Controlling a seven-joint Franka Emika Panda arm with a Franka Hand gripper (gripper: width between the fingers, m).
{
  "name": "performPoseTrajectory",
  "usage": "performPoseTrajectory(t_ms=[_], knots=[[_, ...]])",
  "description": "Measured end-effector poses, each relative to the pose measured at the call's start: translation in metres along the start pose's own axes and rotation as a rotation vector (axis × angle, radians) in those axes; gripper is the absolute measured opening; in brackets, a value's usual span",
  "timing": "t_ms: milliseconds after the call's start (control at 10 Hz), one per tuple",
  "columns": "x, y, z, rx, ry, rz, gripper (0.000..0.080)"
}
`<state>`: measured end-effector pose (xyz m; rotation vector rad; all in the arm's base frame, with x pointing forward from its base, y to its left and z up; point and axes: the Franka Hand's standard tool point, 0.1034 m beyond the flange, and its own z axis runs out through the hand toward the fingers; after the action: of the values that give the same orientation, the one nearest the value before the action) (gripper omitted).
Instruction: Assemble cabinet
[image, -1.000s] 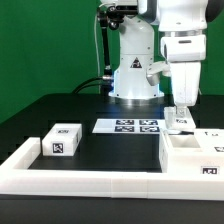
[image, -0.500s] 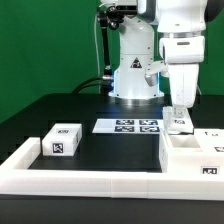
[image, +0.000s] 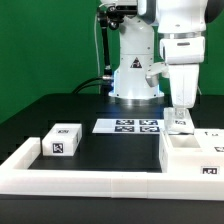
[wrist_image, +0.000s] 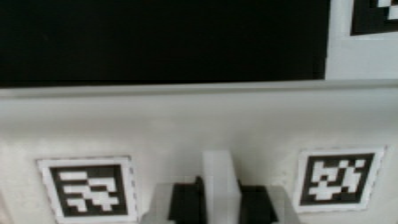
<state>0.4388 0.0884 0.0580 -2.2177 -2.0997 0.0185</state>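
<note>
The cabinet (image: 190, 152), a white box-shaped unit with tags, lies at the exterior view's right against the front rail. My gripper (image: 180, 117) points straight down at its far edge. In the wrist view, my gripper (wrist_image: 215, 203) has its two dark fingers (wrist_image: 183, 204) tight on either side of a thin upright white ridge (wrist_image: 215, 170) of a separate white part, with a tag (wrist_image: 86, 188) on each side. A separate small white box (image: 62, 140) with tags stands at the exterior view's left, far from the gripper.
The marker board (image: 128, 126) lies flat in the middle, in front of the robot base (image: 135, 78). A long low white rail (image: 90, 176) runs along the front edge and up the left side.
</note>
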Motion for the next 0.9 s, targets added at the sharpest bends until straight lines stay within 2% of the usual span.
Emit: performPoseTrajectory(t_ms=[100,500,600,900], knots=[[0.001,0.001,0.000,-0.008,0.003,0.000,0.0062],[0.000,0.000,0.000,0.000,0.001,0.008,0.0062],[0.004,-0.003,-0.002,0.036,-0.020,0.036,0.0062],[0.012,-0.007,-0.006,0.075,-0.043,0.057,0.0062]])
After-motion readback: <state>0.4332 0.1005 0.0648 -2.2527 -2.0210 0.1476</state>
